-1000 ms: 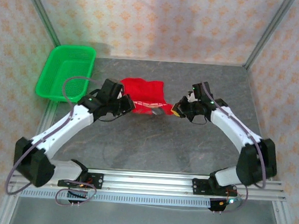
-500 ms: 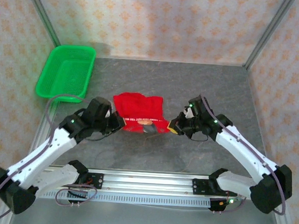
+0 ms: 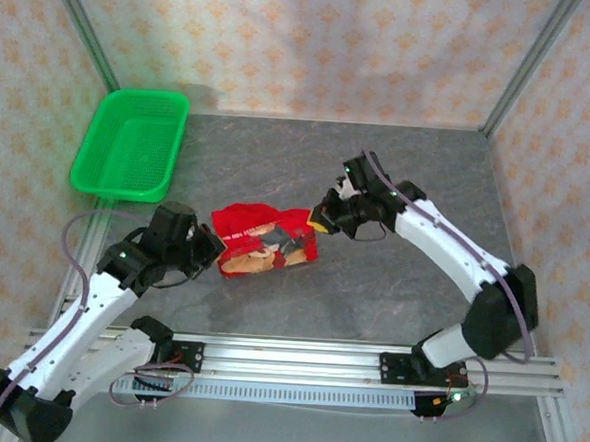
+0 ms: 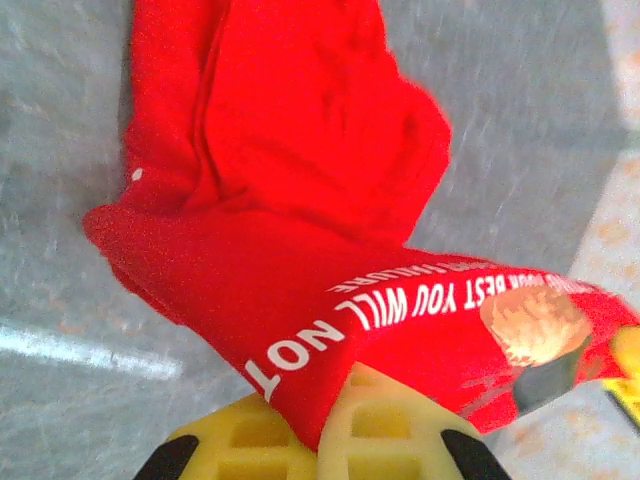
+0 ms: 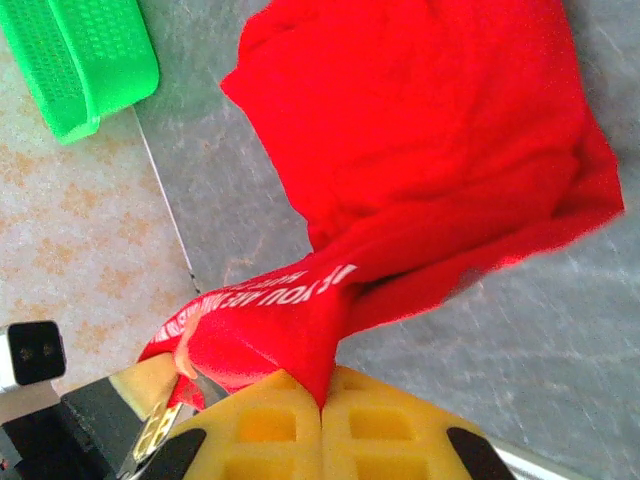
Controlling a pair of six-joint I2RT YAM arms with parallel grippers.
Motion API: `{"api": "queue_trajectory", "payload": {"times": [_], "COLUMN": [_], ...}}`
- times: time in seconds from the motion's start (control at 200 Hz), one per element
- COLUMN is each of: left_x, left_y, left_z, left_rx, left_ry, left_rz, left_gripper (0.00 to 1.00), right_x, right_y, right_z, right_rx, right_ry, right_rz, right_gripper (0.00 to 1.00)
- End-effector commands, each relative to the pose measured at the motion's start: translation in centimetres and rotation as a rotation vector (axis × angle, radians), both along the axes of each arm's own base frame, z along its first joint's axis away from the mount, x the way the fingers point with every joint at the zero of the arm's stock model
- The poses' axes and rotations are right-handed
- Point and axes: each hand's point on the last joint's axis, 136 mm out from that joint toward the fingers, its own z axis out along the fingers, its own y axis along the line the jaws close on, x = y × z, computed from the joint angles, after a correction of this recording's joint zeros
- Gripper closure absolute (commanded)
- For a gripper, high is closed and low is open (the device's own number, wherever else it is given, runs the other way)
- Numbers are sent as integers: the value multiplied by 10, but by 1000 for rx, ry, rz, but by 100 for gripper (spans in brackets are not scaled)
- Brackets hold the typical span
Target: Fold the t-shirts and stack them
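Over tabletop (image 3: 391, 287) centre | red t-shirt (image 3: 264, 241) hangs bunched | left gripper (image 3: 211, 248) pinches one edge | right gripper (image 3: 320, 221) pinches opposite edge

Reads as a robotics lab test cell rather than a home. Boxed in by thin panels papered in a pale floral pattern (image 3: 316, 42), held at the corners by bare aluminium posts (image 3: 530, 60). Floored with a grey stone-look surface (image 3: 279, 150). Edged at the near side with an extruded aluminium rail (image 3: 297, 357), with a left arm (image 3: 95, 304) and a right arm (image 3: 444, 245) in white and black bolted onto it. Strung with loose purple cables (image 3: 74, 230), plus a small lit board (image 3: 444, 398) by one base. Staged with a green mesh basket (image 3: 121, 192) and one red t-shirt (image 3: 259, 239) as props.
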Motion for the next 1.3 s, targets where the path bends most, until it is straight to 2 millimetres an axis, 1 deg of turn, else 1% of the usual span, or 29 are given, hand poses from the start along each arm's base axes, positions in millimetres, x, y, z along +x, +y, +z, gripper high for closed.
{"api": "queue_trajectory", "payload": {"times": [0.0,0.075,0.245,0.285,0.37,0.49,0.545,0.666,0.801,0.846,0.891,0.921,0.936,0.971,1.016,1.056,1.076,1.126,1.161,1.171,1.176,1.186,1.196,1.236,1.291], "left_x": [12,21,41,46,57,77,86,109,129,135,144,149,151,157,165,173,177,185,190,191,192,193,194,194,192], "left_y": [21,22,36,39,45,46,47,49,56,60,60,62,63,66,71,77,80,89,94,95,96,97,98,101,98], "left_z": [3,-3,-15,-17,-19,-24,-30,-35,-52,-59,-66,-69,-72,-73,-69,-60,-53,-31,-13,-8,-6,-1,4,20,38], "left_rx": [20,15,20,25,38,35,46,49,81,99,106,110,113,116,109,95,91,87,84,83,83,83,84,86,86], "left_ry": [-7,6,24,23,28,46,65,68,104,119,120,125,127,131,119,93,76,28,-16,-26,-31,-41,-50,-73,-89], "left_rz": [58,58,100,103,104,75,65,59,51,43,29,30,30,38,58,86,100,134,149,152,153,153,153,147,115], "left_gripper": [100,100,100,100,100,100,100,100,100,100,100,100,98,88,71,55,50,35,27,18,16,6,1,0,0], "right_x": [29,43,75,82,95,110,118,135,156,165,175,184,189,202,221,236,242,248,245,243,242,240,238,227,207], "right_y": [-6,-2,1,2,3,2,1,-4,-3,0,1,3,5,9,9,9,8,5,2,1,1,0,-2,-5,-11], "right_z": [-6,-11,-27,-27,-35,-50,-53,-65,-85,-93,-101,-107,-107,-106,-96,-78,-67,-39,-23,-19,-17,-13,-10,3,10], "right_rx": [-63,-78,-94,-95,-105,-120,-122,-130,-116,-110,-101,-80,-64,-19,22,50,62,73,62,56,55,49,44,32,11], "right_ry": [-29,-19,10,6,20,47,48,63,105,112,124,132,128,125,92,35,5,-63,-95,-102,-108,-115,-121,-143,-149], "right_rz": [9,28,33,38,39,37,31,9,-4,-5,-22,-38,-42,-71,-108,-128,-131,-124,-108,-101,-98,-93,-87,-61,-24], "right_gripper": [100,100,100,100,100,100,100,100,100,93,78,73,71,66,62,57,55,51,49,48,48,47,47,45,42]}}
